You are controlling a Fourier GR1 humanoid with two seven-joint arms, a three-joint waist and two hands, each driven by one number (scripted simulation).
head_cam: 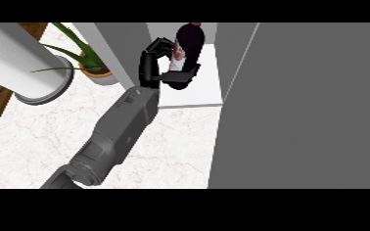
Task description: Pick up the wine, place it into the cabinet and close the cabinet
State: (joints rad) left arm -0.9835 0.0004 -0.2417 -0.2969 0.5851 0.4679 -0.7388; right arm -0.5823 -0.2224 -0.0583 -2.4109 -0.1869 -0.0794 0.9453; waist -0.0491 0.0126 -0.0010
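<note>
Head view: you see one forearm reaching up from the lower left into the open cabinet.
Robot hand: your robot hand (160, 61), seemingly the left, has fingers and thumb curled round the wine bottle (188, 46), so the bottle stays upright as it goes in.
Wine bottle: dark, with a pale label, held just over the white cabinet shelf (198, 90); you cannot tell whether it touches.
Cabinet door: the grey door (296, 107) stands open at right, leaving you room.
Surface: marble surface (173, 142) lies below; a potted plant (90, 61) and a grey cylinder (33, 66) sit well left, clear of your path.
Other hand: not in view.
</note>
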